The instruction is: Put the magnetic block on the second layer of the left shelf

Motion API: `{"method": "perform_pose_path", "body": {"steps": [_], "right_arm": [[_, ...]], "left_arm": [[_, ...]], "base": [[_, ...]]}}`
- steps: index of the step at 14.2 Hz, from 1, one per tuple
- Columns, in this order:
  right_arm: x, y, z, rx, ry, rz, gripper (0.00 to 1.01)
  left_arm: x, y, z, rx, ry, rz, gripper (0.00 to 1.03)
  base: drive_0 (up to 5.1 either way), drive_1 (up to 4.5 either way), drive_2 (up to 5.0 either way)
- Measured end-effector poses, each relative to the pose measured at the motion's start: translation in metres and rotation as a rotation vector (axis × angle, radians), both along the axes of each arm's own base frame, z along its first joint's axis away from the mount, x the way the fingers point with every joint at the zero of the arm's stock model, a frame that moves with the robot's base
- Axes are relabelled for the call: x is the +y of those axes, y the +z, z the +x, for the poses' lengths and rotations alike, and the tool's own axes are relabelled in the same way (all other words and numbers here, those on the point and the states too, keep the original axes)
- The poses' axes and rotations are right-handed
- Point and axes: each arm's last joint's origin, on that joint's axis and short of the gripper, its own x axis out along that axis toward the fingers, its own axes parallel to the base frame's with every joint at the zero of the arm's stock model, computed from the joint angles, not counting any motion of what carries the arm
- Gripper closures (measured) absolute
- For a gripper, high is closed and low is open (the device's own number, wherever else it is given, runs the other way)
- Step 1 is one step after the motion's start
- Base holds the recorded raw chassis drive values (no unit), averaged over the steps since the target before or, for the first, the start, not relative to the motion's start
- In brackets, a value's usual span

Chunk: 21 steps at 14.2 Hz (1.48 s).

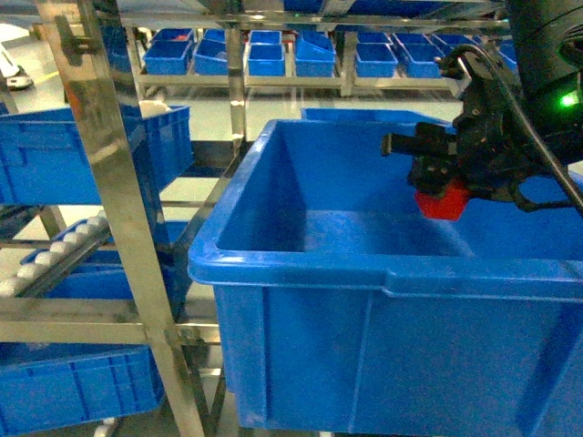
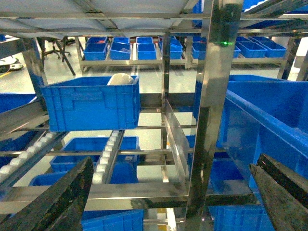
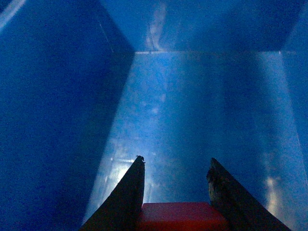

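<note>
Right claw [image 1: 444, 187], at the right of the head frame, was clamped on the magnetic block [image 1: 443, 203], which hung inside the mouth of the large blue crate [image 1: 301, 264], above its floor and clear of the walls. In the right wrist frame the block [image 3: 180, 216] sat at bottom centre between the two dark fingers [image 3: 127, 197], with bare crate floor straight ahead beneath it. That was the relation that counted: the drop spot lay directly below the claw, so letting go looked like all that was left. Left claw [image 2: 168, 202] stood wide and empty before a steel upright [image 2: 211, 110] of the rack. No labels or writing could be read.
</note>
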Motion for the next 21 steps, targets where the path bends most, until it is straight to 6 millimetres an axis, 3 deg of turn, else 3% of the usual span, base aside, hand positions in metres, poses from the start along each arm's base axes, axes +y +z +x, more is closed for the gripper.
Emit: {"method": "perform_pose_path", "body": {"steps": [3, 5, 8, 9, 10, 13, 16, 18, 21], "right_arm": [[-0.006, 0.008, 0.005, -0.078, -0.022, 0.016, 0.66], [-0.016, 0.022, -0.01, -0.167, -0.06, 0.011, 0.42], [-0.03, 0.053, -0.066, -0.281, -0.027, -0.039, 0.04], [-0.037, 0.056, -0.086, -0.286, -0.024, -0.055, 0.03], [-0.046, 0.064, -0.104, -0.276, -0.027, -0.06, 0.04], [-0.075, 0.124, -0.155, -0.337, -0.083, -0.071, 0.03], [-0.078, 0.126, -0.155, -0.379, -0.107, -0.083, 0.04], [-0.084, 0.104, -0.177, -0.648, -0.165, -0.133, 0.29], [-0.093, 0.067, -0.209, -0.694, -0.176, -0.149, 0.68]], "left_arm": [[0.0, 0.0, 0.0, -0.002, 0.0, 0.0, 0.05], [0.0, 0.0, 0.0, 0.0, 0.0, 0.0, 0.05], [0.0, 0.0, 0.0, 0.0, 0.0, 0.0, 0.05], [0.0, 0.0, 0.0, 0.0, 0.0, 0.0, 0.05], [0.0, 0.0, 0.0, 0.0, 0.0, 0.0, 0.05], [0.0, 0.0, 0.0, 0.0, 0.0, 0.0, 0.05], [0.0, 0.0, 0.0, 0.0, 0.0, 0.0, 0.05], [0.0, 0.0, 0.0, 0.001, 0.002, 0.0, 0.05], [0.0, 0.0, 0.0, 0.0, 0.0, 0.0, 0.05]], "base": [[0.0, 0.0, 0.0], [0.0, 0.0, 0.0], [0.0, 0.0, 0.0], [0.0, 0.0, 0.0], [0.0, 0.0, 0.0], [0.0, 0.0, 0.0], [0.0, 0.0, 0.0], [0.0, 0.0, 0.0], [0.0, 0.0, 0.0]]}}
